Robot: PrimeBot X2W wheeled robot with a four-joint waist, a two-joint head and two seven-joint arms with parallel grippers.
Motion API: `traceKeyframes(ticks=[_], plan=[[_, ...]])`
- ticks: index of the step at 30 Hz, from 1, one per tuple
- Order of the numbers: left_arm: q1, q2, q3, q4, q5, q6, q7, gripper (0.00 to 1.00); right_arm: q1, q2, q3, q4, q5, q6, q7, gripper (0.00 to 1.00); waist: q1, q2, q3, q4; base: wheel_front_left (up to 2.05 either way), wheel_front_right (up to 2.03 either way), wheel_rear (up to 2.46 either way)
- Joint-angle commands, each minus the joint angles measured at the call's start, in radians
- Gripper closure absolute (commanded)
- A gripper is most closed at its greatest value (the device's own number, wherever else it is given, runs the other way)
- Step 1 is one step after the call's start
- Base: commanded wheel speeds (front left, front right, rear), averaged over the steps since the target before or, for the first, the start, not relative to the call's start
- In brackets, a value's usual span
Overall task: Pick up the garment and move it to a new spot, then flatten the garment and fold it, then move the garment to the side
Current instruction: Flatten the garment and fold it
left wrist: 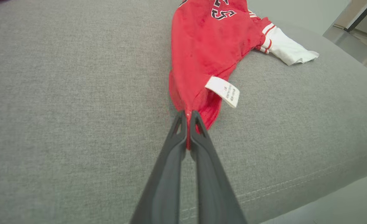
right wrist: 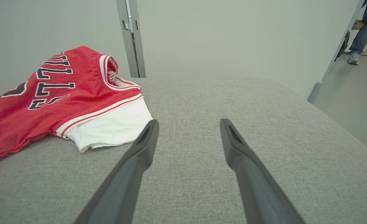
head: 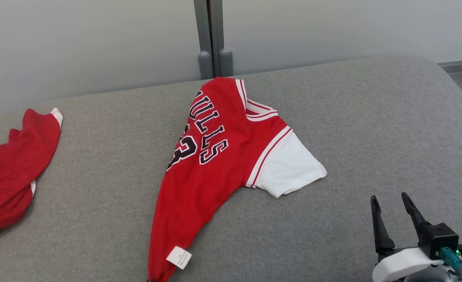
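Grey fabric-covered surface [head: 352, 129] before a pale wall, with a red Bulls jersey [head: 199, 184] drawn out across its middle.
The jersey lay lettering up, its white sleeve [head: 289, 164] toward the robot's right, and narrowed to a bunched hem at the near edge. There the left gripper [left wrist: 188, 116] was pressed together, pinching that hem close to the white care label [head: 179, 257]. The right gripper [head: 389, 196] hovered over the near right part of the surface, spread wide and holding nothing, apart from the sleeve. A second red garment [head: 11, 168], possibly shorts, lay crumpled at the far left, well apart from the jersey.
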Motion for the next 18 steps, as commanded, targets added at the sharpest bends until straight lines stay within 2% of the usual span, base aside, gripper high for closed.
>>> traceKeyframes(ticks=[1, 5, 6, 7, 8, 9, 13, 18], plan=[[0.001, 0.001, -0.001, 0.022, 0.0, -0.003, 0.0, 1.0, -0.009, -0.001, 0.003, 0.002, -0.003, -0.001, -0.003, 0.0, 0.0, 0.0, -0.001, 0.001, 0.0, 0.0, 0.0], [-0.024, -0.002, 0.03, 0.099, 0.012, -0.002, 0.0, 1.0, -0.011, -0.001, 0.009, 0.003, -0.007, -0.001, -0.003, 0.0, 0.0, 0.0, -0.003, 0.001, 0.0, 0.0, 0.0], [-0.03, -0.007, 0.044, 0.116, 0.011, -0.003, 0.0, 0.74, -0.012, -0.001, 0.01, 0.004, -0.007, -0.001, -0.003, 0.0, 0.0, 0.0, -0.004, 0.0, 0.0, 0.0, 0.0], [-0.03, -0.01, 0.057, 0.127, 0.011, -0.003, 0.0, 0.6, -0.012, -0.002, 0.011, 0.006, -0.009, -0.001, -0.003, 0.0, 0.0, 0.0, -0.005, -0.002, 0.0, 0.0, 0.0], [-0.03, -0.011, 0.064, 0.135, 0.011, -0.003, 0.0, 0.18, -0.01, -0.001, 0.013, 0.007, -0.01, -0.001, -0.003, 0.0, 0.0, 0.0, -0.006, -0.005, 0.0, 0.0, 0.0], [-0.027, -0.012, 0.075, 0.14, 0.011, -0.003, 0.0, 0.0, -0.009, -0.002, 0.011, 0.008, -0.01, -0.001, -0.003, 0.0, 0.0, 0.0, -0.007, -0.008, 0.0, 0.0, 0.0], [0.001, -0.011, 0.125, 0.123, 0.025, -0.002, -0.001, 0.0, -0.004, -0.001, 0.003, 0.005, -0.011, -0.001, -0.003, 0.0, 0.0, 0.0, -0.008, -0.016, 0.0, 0.0, 0.0], [0.047, -0.049, 0.254, -0.016, 0.073, -0.002, 0.0, 0.0, 0.003, -0.001, -0.008, -0.004, -0.012, -0.001, -0.003, 0.0, 0.0, 0.0, -0.004, -0.016, 0.0, 0.0, 0.0]])
